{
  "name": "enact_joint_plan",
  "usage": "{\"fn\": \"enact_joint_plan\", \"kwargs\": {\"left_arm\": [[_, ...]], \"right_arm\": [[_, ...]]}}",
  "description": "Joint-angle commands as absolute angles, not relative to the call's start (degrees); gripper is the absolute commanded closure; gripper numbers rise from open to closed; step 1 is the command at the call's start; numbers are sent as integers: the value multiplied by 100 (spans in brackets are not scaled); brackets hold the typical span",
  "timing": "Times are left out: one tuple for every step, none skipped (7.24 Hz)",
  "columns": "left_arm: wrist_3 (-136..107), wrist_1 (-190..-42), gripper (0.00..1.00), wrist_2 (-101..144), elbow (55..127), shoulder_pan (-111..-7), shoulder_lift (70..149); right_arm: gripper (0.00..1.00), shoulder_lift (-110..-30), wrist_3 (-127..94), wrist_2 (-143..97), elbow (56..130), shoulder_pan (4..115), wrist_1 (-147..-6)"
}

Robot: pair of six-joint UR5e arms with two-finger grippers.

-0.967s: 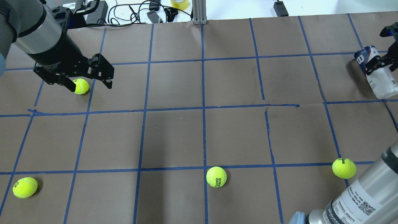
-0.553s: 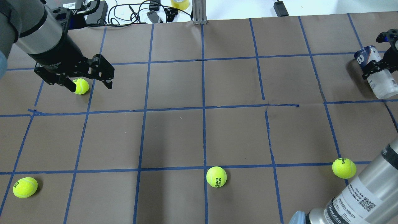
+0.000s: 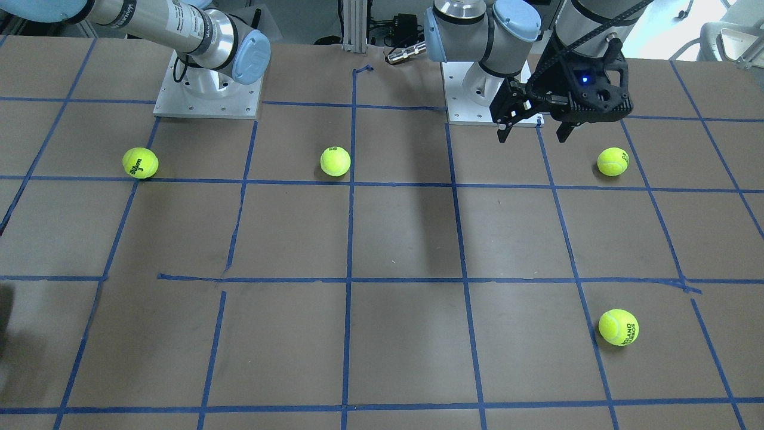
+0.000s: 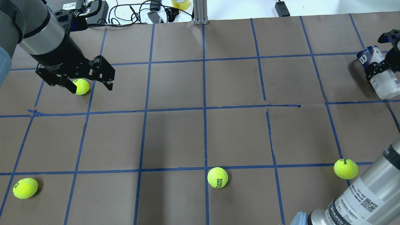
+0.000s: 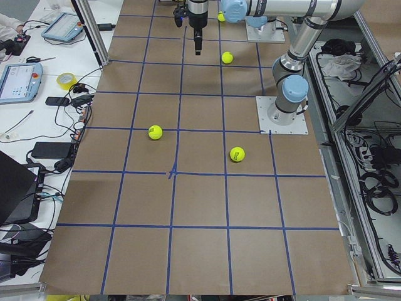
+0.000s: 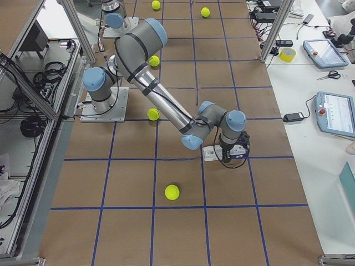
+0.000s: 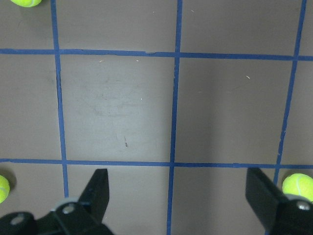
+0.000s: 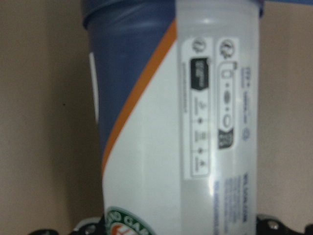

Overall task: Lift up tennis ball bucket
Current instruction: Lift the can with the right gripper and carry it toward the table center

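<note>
The tennis ball bucket (image 4: 382,82) lies on its side at the table's far right, dark-blue end away from me. It shows in the exterior right view (image 6: 211,153) and fills the right wrist view (image 8: 195,122); it is out of the front-facing view. My right gripper (image 4: 380,73) reaches over it from the right, with the jaws against its two sides, and the bucket rests on the table. My left gripper (image 4: 87,85) is open and empty, hovering high at the far left, on the near side of a loose tennis ball (image 4: 81,87).
Three more loose tennis balls lie near the front: one at the left (image 4: 25,188), one in the middle (image 4: 217,177), one at the right (image 4: 345,169). Cables and a tape roll (image 4: 181,3) lie past the far edge, beside a metal post (image 4: 200,12).
My right gripper has come down and settled around the bucket, and its visible finger has moved in against the bucket's side. The bucket barely moved. The left gripper barely moved.
</note>
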State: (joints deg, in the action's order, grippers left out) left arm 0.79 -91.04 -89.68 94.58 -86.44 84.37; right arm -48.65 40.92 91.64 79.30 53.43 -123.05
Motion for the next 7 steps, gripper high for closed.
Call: {"fn": "enact_joint_plan", "kwargs": {"left_arm": [[79,-9132,0,-8938,9457,-8648,8385],[79,-9123,0,-8938,9448,-8648,8367],[79,-9149,0,-8956,9413,-8648,8332],[88,-9202,0,-8982,9404,-8648,8332],[88,-9193,0,-8922,9404,-8648,8384],[88,-9193,0,-8964,9404,-8648,8367],[88,-9193,0,-8974,9404,-8640,8367]], "right_arm": [[30,-5087,4070,9158,7945,5466,-12008],[30,-5289,4008,9176,7937,5797,-11875],[30,-5448,3764,9219,7928,6271,-11796],[30,-5475,3344,9228,7936,6719,-11778],[30,-5510,3183,9237,7919,7072,-11786],[30,-5528,3164,9211,7919,7519,-11795],[30,-5511,3147,9150,7928,7967,-11821]]}}
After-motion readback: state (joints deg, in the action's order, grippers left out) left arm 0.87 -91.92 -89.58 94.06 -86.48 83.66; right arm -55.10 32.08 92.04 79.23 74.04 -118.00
